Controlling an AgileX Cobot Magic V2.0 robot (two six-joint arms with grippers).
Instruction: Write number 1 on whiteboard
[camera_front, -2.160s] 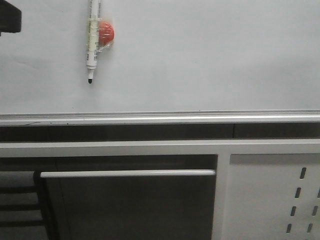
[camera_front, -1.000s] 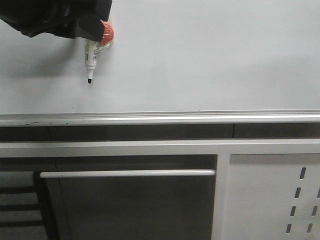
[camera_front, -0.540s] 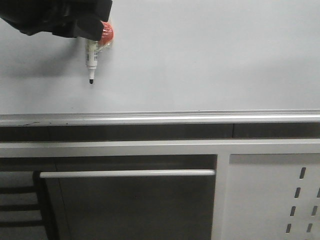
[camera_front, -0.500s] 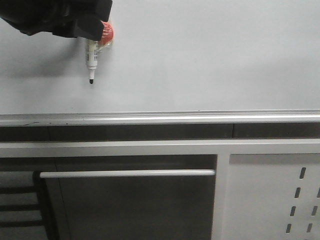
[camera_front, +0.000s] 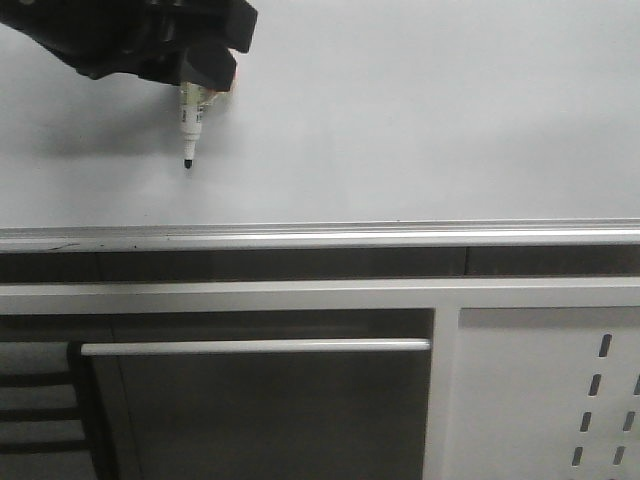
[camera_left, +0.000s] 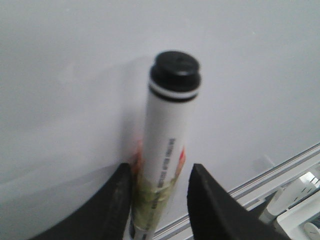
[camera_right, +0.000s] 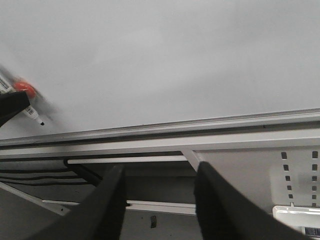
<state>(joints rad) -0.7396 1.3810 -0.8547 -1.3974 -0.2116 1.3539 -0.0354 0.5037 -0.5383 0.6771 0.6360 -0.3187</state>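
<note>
Whiteboard fills the upper front view, still blank, no number 1 stroke visible. Left gripper at 10 o'clock has its open fingers around the marker mid-barrel, tip down. Marker looks light, rigid, slick plastic; grip the taped barrel. Right gripper fingers spread, holding nothing.

The whiteboard is seen as a big pale board with a silver rail along its lower edge. A marker is touching it, tip down.
</note>
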